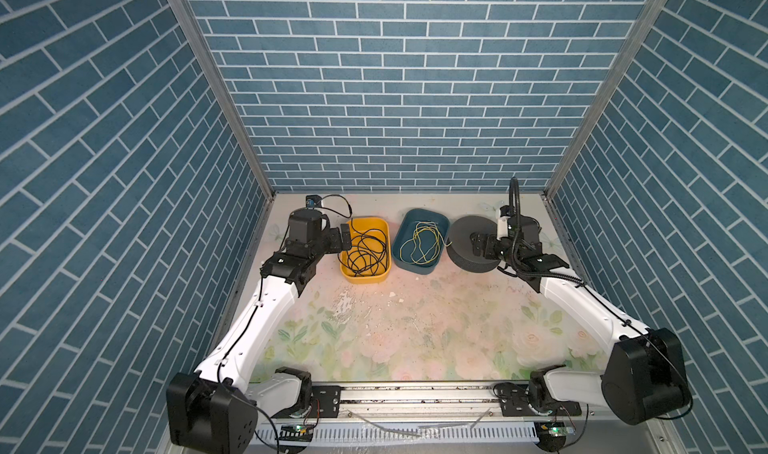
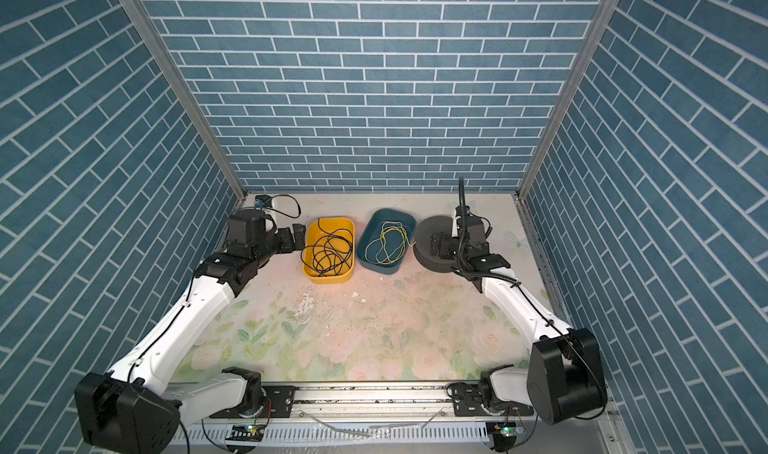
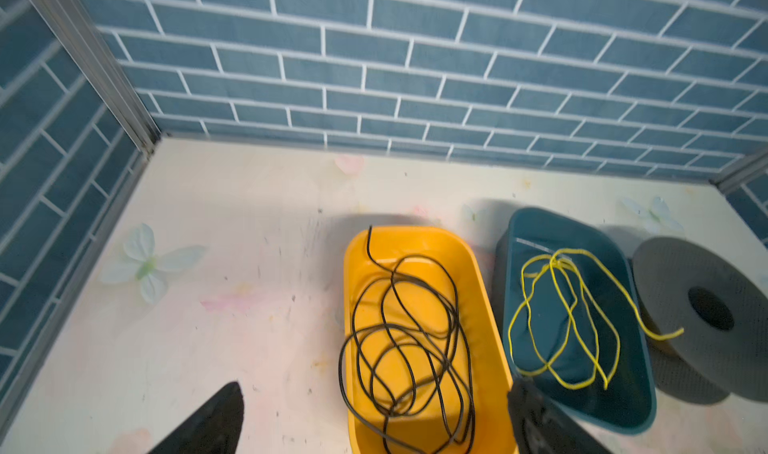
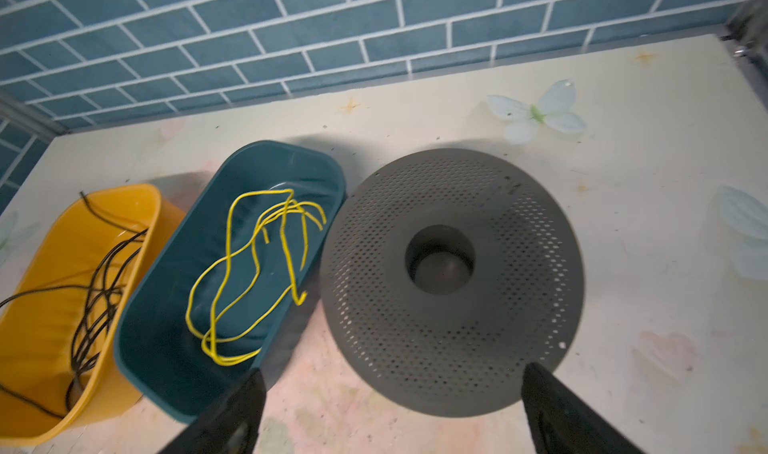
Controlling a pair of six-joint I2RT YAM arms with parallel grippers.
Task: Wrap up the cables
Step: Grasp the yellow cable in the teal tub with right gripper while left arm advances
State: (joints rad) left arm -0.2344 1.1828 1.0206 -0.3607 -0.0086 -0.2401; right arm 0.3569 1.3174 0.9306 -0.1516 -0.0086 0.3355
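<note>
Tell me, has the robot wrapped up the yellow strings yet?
Not yet. Done: nothing; the yellow cables lie in loose loops in the teal tray, one end poking over its rim toward the grey spool. In hand: nothing; the left gripper and right gripper are both open and empty, the right one above the spool. Left: grabbing the cables and all the wrapping.
</note>
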